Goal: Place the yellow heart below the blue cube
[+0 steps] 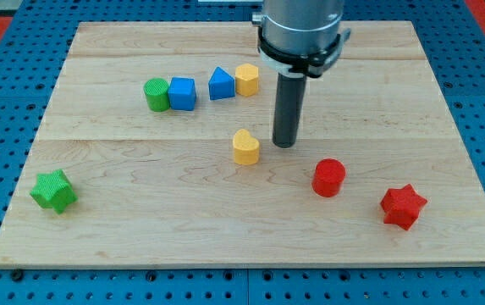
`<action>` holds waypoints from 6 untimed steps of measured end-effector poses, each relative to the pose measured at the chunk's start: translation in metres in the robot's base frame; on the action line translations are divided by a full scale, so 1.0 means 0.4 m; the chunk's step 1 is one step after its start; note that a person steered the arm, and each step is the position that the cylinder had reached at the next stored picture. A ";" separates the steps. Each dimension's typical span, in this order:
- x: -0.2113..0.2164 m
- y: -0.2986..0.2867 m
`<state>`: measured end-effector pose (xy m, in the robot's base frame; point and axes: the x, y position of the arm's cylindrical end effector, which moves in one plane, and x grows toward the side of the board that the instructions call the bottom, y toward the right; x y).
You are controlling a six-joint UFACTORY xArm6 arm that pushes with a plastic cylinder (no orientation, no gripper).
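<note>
The yellow heart [245, 146] lies near the middle of the wooden board [140, 220]. The blue cube [182, 93] sits up and to the left of it, touching a green cylinder [156, 94] on its left. My tip [285, 144] rests on the board just right of the yellow heart, with a small gap between them. The heart is lower than the cube and to its right.
A blue triangular block [221, 84] and a yellow hexagonal block [246, 79] sit side by side right of the blue cube. A red cylinder [328, 178] and a red star [403, 206] lie at lower right. A green star [54, 190] lies at lower left.
</note>
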<state>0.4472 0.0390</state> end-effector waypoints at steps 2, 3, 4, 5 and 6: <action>0.034 -0.183; 0.049 -0.057; 0.129 -0.068; 0.137 -0.186; 0.081 -0.188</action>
